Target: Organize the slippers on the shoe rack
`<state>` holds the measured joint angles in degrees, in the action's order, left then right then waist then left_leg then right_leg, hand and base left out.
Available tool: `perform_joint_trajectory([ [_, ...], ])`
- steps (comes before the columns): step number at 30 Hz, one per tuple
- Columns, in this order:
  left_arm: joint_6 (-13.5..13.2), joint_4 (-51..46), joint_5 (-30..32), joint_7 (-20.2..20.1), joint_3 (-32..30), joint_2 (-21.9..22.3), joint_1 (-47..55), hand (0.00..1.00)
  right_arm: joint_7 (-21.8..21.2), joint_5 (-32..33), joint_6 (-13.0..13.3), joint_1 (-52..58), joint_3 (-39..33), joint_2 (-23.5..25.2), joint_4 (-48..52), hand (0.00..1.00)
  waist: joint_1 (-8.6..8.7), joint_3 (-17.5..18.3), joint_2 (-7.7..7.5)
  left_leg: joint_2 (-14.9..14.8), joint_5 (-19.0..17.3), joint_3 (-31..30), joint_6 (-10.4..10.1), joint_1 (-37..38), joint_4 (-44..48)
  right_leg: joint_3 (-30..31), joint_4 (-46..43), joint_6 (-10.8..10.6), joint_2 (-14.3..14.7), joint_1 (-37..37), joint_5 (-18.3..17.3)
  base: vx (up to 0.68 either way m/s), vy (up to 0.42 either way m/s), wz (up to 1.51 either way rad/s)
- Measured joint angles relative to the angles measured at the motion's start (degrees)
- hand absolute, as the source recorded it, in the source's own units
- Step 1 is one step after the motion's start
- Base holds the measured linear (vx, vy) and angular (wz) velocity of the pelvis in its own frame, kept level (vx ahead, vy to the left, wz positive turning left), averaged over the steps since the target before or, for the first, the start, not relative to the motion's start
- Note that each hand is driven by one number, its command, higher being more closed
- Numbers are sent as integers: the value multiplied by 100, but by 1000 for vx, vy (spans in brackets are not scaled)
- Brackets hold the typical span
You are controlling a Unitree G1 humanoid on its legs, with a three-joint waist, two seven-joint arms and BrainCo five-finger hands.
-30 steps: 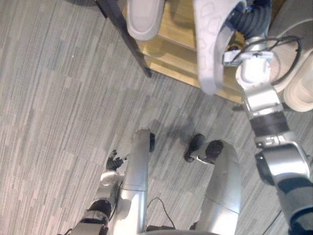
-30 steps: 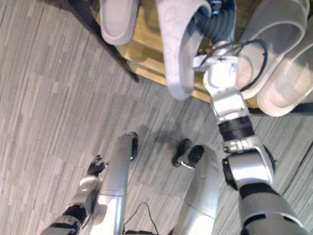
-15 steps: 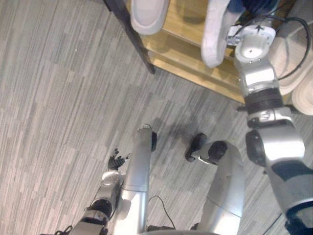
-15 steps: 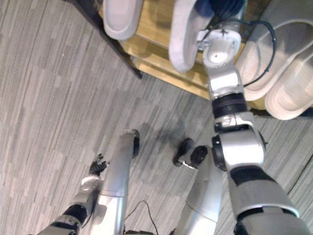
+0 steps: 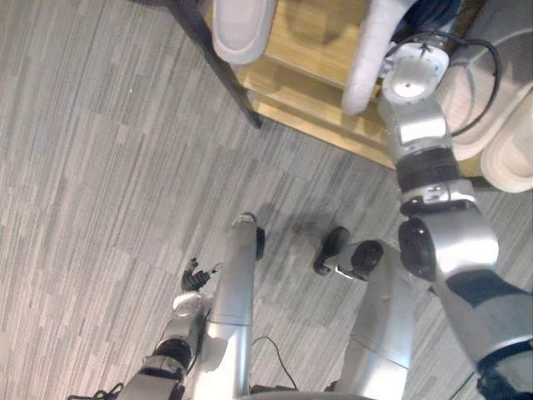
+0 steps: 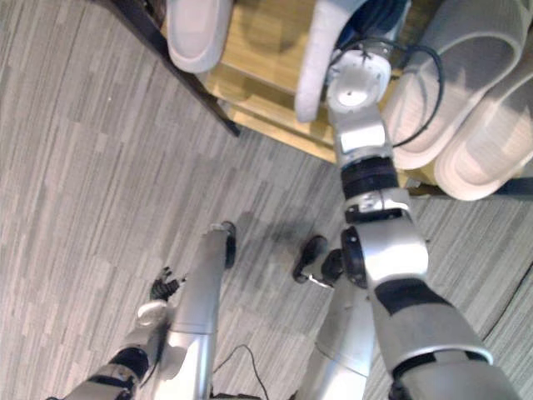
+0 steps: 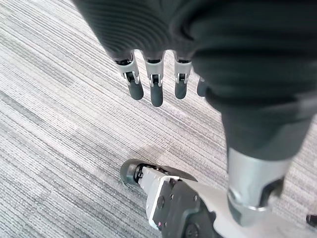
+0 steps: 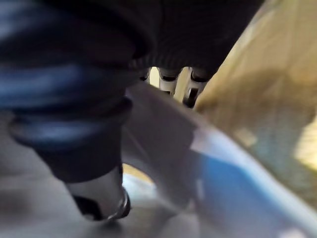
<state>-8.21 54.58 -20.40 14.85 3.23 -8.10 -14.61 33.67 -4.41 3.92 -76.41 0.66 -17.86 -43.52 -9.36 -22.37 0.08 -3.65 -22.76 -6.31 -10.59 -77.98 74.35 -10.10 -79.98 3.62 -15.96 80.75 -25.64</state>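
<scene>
A pale grey slipper stands on its side on the wooden shoe rack, its near end close to the front edge. My right hand is right beside it at the top of the view. In the right wrist view its fingers reach out straight past the slipper's strap, open. Another grey slipper lies at the shelf's left end. Two beige slippers lie to the right. My left hand hangs low over the floor, its fingers straight and empty.
The rack's dark frame leg slants down to the grey striped carpet at its left corner. A lower wooden board runs along the rack's front. Open carpet spreads to the left and in front.
My right arm has carried the grey slipper down onto the shelf. The hand's fingers have gone from curled round it to straight. The left hand has stayed put.
</scene>
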Motion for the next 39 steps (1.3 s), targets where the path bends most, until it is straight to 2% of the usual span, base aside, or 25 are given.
perform_joint_trajectory([
  [3,-31,-3,1,-15,-37,-16,66,0,-1,0,-2,24,21,42,158,0,-2,20,-3,-34,2,26,-4,217,-127,-18,100,-1,16,-199,-1,5,-5,-2],
  [10,-47,-58,0,-152,-116,-17,292,0,9,-173,-38,437,197,183,956,0,-7,350,-13,-106,8,100,-1,527,-388,-37,365,-6,88,-496,4,10,-2,-2],
  [12,-47,-86,-5,-161,-120,-7,362,0,6,-258,-83,592,267,216,1174,0,-17,495,-8,-116,8,105,-1,566,-451,-56,423,-7,95,-539,4,16,1,0],
  [15,-79,-147,1,-171,-120,-6,382,0,-3,-467,-215,694,286,216,1290,0,-21,546,-17,-124,8,111,-1,701,-532,-81,496,-17,95,-687,-3,11,1,0],
  [19,-110,-228,-4,-198,-119,6,429,0,-71,-474,-258,756,279,269,1375,0,-23,647,-10,-128,8,128,-1,743,-586,-83,538,-24,98,-721,-6,0,0,0],
  [24,-117,-226,-88,-274,-119,6,431,0,-214,-463,-326,768,123,279,1254,0,-34,647,-10,-127,10,129,-3,764,-617,-85,544,-25,96,-730,-8,0,0,0],
  [39,-147,-207,-229,-283,-121,39,431,0,-419,-444,-392,740,-616,378,-86,0,-53,651,-2,-101,17,93,8,809,-704,-147,618,-46,65,-827,-20,3,2,1],
])
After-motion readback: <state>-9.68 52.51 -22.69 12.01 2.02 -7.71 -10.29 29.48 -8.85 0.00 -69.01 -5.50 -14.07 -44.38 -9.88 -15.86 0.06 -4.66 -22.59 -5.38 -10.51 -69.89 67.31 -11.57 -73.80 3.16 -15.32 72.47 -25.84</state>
